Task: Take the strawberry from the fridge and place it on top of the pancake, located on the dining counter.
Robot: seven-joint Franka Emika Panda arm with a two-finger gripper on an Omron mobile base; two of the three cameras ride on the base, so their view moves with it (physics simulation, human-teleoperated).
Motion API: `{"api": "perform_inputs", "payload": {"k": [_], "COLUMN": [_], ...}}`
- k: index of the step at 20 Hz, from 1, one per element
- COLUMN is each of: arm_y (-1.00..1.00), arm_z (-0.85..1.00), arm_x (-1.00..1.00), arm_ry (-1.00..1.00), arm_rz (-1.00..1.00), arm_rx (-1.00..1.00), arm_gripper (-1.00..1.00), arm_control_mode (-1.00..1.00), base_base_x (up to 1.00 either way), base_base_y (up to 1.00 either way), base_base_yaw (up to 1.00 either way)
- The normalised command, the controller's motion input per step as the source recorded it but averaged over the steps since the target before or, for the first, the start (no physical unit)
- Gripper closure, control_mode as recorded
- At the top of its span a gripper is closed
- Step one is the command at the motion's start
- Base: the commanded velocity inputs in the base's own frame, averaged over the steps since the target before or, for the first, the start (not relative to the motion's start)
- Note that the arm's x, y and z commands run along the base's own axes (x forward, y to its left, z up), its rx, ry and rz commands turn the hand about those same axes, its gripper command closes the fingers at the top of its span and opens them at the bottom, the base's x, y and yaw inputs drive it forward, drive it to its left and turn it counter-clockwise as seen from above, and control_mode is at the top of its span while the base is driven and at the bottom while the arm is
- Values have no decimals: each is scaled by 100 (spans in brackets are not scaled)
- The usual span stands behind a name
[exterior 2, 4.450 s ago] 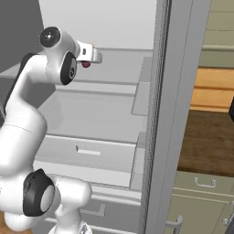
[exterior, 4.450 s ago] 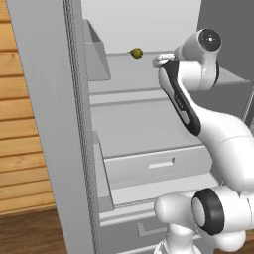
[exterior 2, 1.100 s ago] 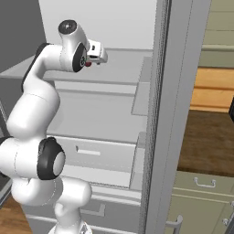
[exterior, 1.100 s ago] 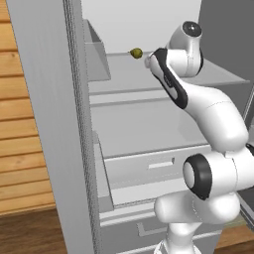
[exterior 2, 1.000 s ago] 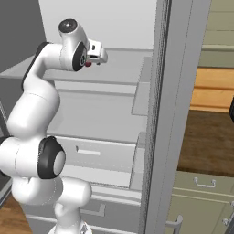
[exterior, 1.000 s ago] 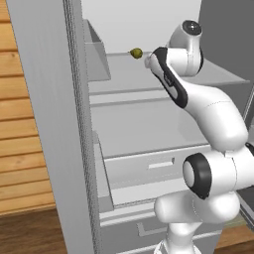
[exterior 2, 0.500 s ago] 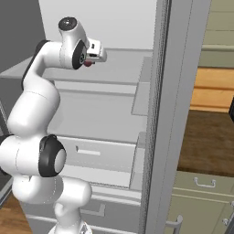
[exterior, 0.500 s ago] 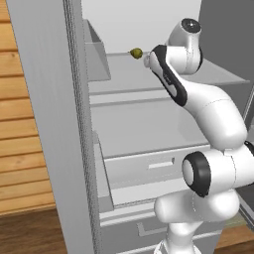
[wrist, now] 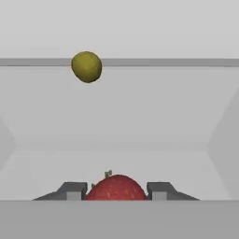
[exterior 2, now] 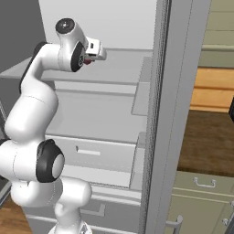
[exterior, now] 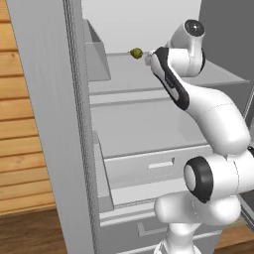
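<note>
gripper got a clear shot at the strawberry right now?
Probably yes: in the hand view the strawberry sits right between the gripper fingertips, nothing in between. The olive-green fruit lies farther back on the shelf.

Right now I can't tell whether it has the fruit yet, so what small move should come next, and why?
Probably keep the gripper shut and draw back out of the fridge: the strawberry is clamped between its fingertips, with the olive-green fruit farther back.
</note>
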Motion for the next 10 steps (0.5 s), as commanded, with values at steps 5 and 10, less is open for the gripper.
{"api": "perform_inputs", "payload": {"k": [5, 10], "arm_y": [-1, 0], "arm_z": [11, 42], "arm_x": [-75, -99], "arm_ry": [-25, -9], "arm_rz": [-12, -6], "arm_rx": [0, 2], "arm_gripper": [100, 100], "arm_control_mode": [-100, -100], "base_base_x": [0, 0], "base_base_y": [0, 0], "base_base_yaw": [0, 0]}}
